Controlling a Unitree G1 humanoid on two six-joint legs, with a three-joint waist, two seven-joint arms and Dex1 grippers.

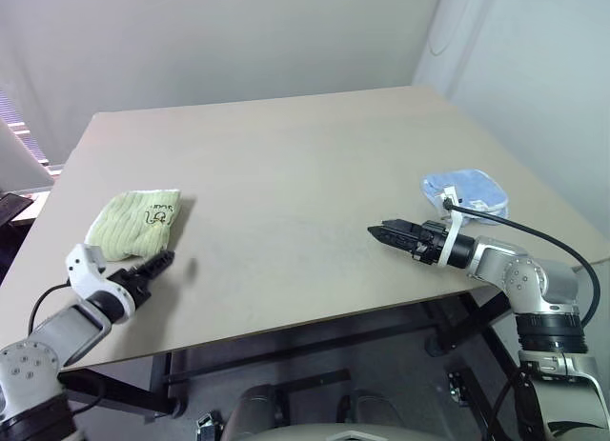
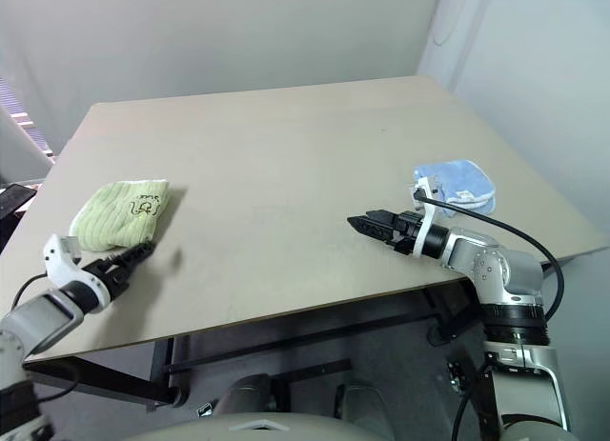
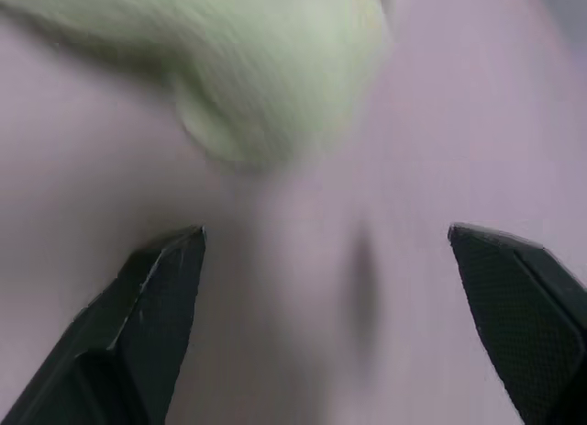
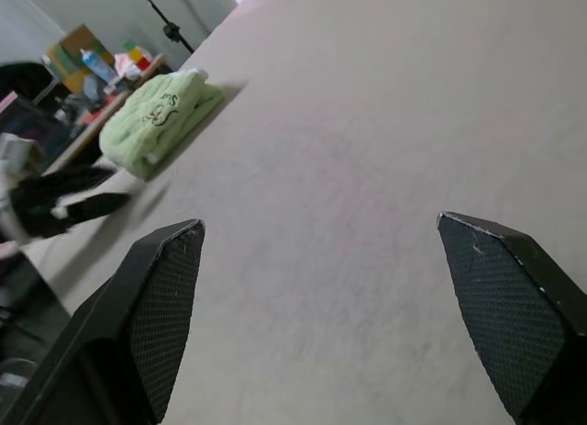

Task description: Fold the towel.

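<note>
The towel (image 1: 135,224) lies folded into a small bundle near the bench's (image 1: 286,193) left edge, its long axis running from the near-left toward the far-right, printed mark up. The left end effector (image 1: 157,265) hovers just beside it, fingers spread, empty. The right end effector (image 1: 381,233) is open too, near a blue cloth (image 1: 467,193). Plain pale walls stand behind the bench.

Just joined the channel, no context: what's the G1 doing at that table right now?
It's on a towel-folding job. The light green towel lies folded into a small bundle near the table's left edge. The left gripper sits just short of it, open and holding nothing. The right gripper hovers open over bare tabletop, also holding nothing, near a light blue cloth at the right edge. Neither gripper touches any fabric.
</note>
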